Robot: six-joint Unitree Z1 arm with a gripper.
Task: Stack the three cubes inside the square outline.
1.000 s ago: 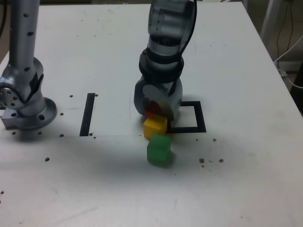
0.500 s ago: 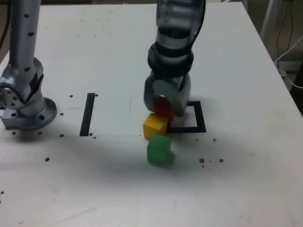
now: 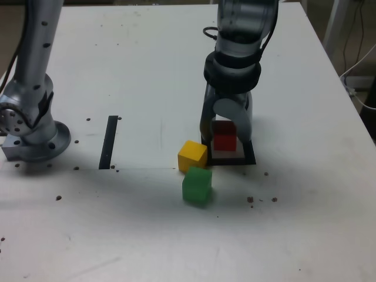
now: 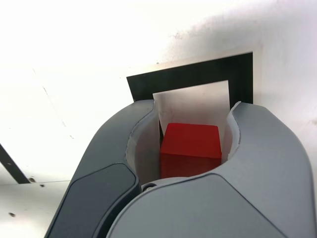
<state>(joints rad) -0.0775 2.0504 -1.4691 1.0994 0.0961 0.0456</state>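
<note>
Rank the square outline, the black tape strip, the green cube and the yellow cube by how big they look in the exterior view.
1. square outline, partly hidden by the gripper
2. black tape strip: longer but thin, so its place against the outline is unsure
3. green cube and yellow cube: alike; the green is nearer the camera

Premises are presenting as a robotics lab or test bench. A white worktable (image 3: 117, 235), marked with black tape (image 3: 108, 141), is occupying most of the exterior view; a bolted metal arm base (image 3: 35, 132) is sitting at left, cables (image 3: 361, 70) trailing at upper right.
</note>
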